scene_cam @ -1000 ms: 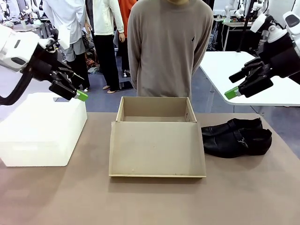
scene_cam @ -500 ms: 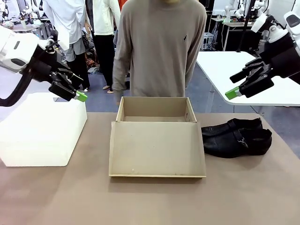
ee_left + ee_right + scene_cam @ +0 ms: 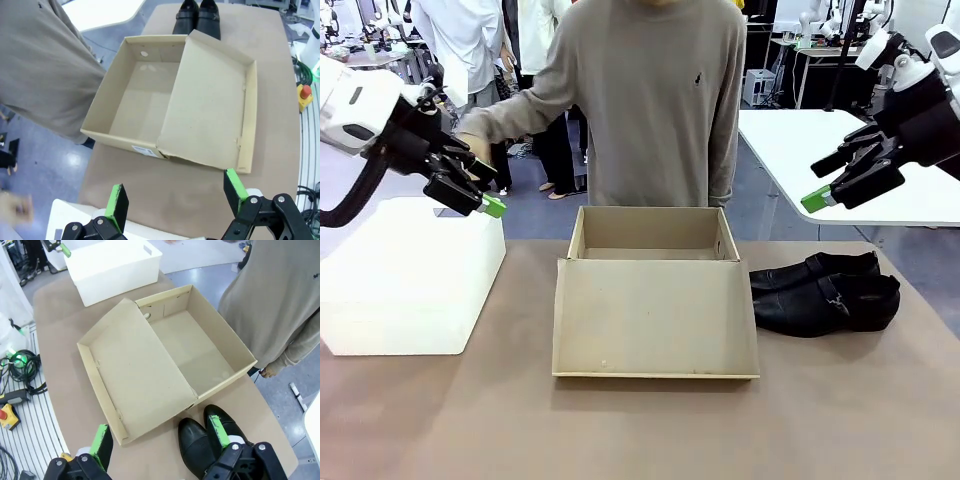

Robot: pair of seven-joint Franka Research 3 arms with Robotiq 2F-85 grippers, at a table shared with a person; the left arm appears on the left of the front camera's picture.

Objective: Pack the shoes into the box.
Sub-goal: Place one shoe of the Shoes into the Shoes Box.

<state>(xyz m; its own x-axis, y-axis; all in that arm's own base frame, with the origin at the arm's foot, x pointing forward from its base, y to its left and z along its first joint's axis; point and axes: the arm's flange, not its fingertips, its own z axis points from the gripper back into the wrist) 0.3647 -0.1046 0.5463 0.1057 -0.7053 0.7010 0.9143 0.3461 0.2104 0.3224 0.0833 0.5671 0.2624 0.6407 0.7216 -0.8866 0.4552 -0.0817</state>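
I am holding my left gripper and right gripper high over the table, jaws wide apart and empty. Nothing is packed yet: the box is lying open and empty mid-table, and the shoes, glossy black, are sitting side by side just right of it.

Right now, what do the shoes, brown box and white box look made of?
Shoes: black leather or a lookalike, glossy, with a light sheen on the uppers. Brown box: plain uncoated cardboard, matte, with folded creases and raw edges. White box: matte white, possibly foam or plastic; the look leaves it open.
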